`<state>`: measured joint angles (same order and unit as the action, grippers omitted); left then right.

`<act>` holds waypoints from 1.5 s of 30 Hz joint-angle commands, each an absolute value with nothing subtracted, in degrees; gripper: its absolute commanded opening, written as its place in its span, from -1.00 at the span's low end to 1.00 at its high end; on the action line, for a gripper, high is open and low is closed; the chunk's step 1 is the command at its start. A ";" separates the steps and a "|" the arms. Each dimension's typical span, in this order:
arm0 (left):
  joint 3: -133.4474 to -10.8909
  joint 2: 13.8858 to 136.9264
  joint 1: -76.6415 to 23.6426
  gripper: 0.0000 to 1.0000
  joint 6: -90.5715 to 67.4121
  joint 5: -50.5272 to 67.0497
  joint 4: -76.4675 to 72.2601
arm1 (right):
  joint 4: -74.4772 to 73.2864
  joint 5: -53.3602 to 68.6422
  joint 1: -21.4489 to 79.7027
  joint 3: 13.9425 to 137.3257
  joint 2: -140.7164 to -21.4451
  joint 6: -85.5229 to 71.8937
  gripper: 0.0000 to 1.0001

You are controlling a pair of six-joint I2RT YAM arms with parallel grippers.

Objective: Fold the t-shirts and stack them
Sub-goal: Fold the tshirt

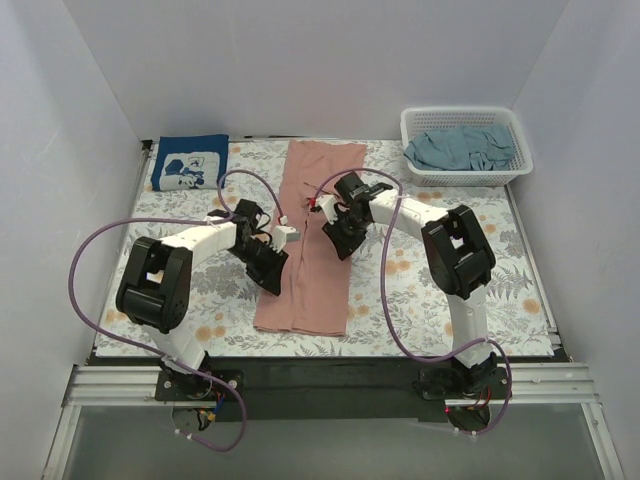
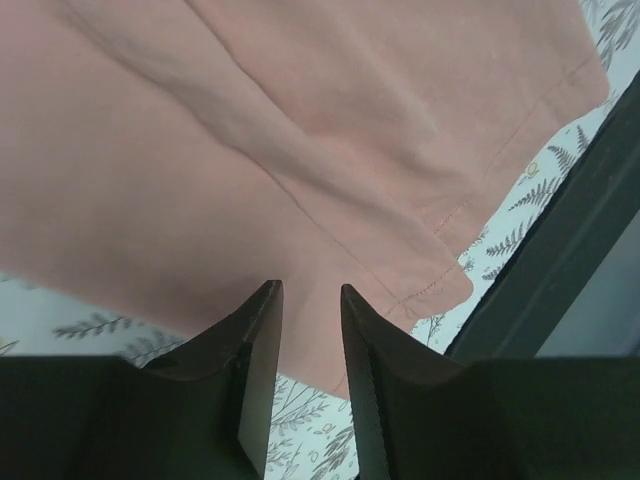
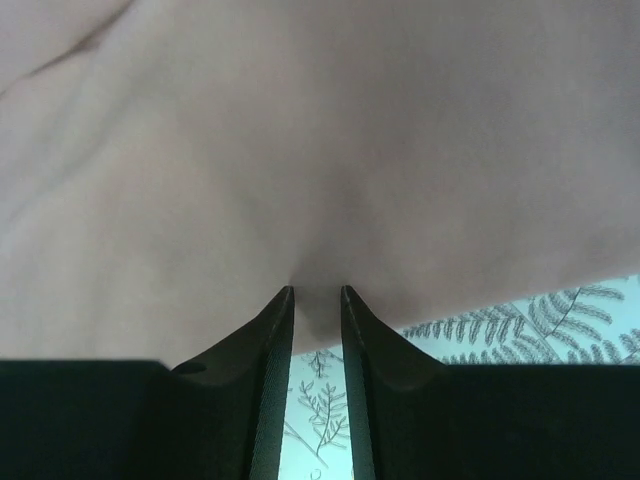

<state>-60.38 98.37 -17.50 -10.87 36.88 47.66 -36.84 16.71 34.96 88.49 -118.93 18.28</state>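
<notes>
Dusty-pink t-shirt (image 1: 305, 290) is being shown as a long narrow strip running down the centre of the top view, laid on the floral table cloth (image 1: 230, 310). It is being flanked mid-length by both arms, with the left gripper (image 2: 311, 300) at its left edge and the right gripper (image 3: 318, 295) at its right edge.

Right wrist view: jaws are being held almost together, only a thin slit between them. Pink cloth is being seen lying smooth beneath the fingertips, so the shirt is not being pinched there.

Left wrist view: jaws are being held slightly wider. The shirt's stitched edge is being seen running into the gap, low in the frame. Actual grip can't be told from this.

Navy t-shirt (image 1: 190, 162), folded with white print up, is being shown at the upper left of the top view, well apart from the pink one. Grey-teal t-shirt (image 1: 460, 148) is being shown crumpled inside the white basket (image 1: 470, 178) at upper right.
</notes>
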 commanded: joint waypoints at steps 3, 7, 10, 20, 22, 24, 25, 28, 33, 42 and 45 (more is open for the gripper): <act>-55.55 95.45 -22.49 -0.48 -11.42 32.69 43.69 | -39.02 12.48 32.52 85.61 -116.63 19.77 -0.38; -51.60 95.19 -28.11 -0.51 -14.23 31.21 40.88 | -39.46 10.99 31.12 82.97 -114.61 21.96 -0.39; -50.45 95.53 -31.90 -0.52 -15.82 30.76 39.91 | -41.30 12.73 30.67 82.44 -113.29 23.72 -0.39; -50.80 84.49 -32.34 -0.43 -19.33 33.13 36.22 | -46.05 20.48 30.32 79.71 -100.39 31.63 -0.35; -51.50 75.18 -32.26 -0.13 -19.95 34.53 33.77 | -45.88 20.13 30.06 81.72 -94.50 35.41 -0.31; -51.68 68.05 -32.17 0.10 -19.52 34.81 32.70 | -45.70 20.39 29.88 82.70 -88.98 40.48 -0.20; -52.11 66.64 -32.17 0.28 -18.55 34.37 32.87 | -45.88 21.00 29.88 82.71 -87.21 42.69 -0.10; -53.26 64.34 -32.25 0.45 -16.44 32.00 35.59 | -45.62 21.18 31.29 81.31 -80.70 50.85 0.62; -52.22 65.39 -32.26 0.63 -14.16 29.79 39.55 | -44.30 34.43 32.25 67.81 -70.77 63.43 0.97; -42.06 57.86 -32.34 0.71 5.07 45.36 43.70 | -39.22 24.26 47.10 53.10 -68.48 61.29 0.94; -36.49 53.19 -33.04 0.72 12.20 41.76 42.02 | -30.54 21.55 51.32 47.91 -67.15 54.44 0.66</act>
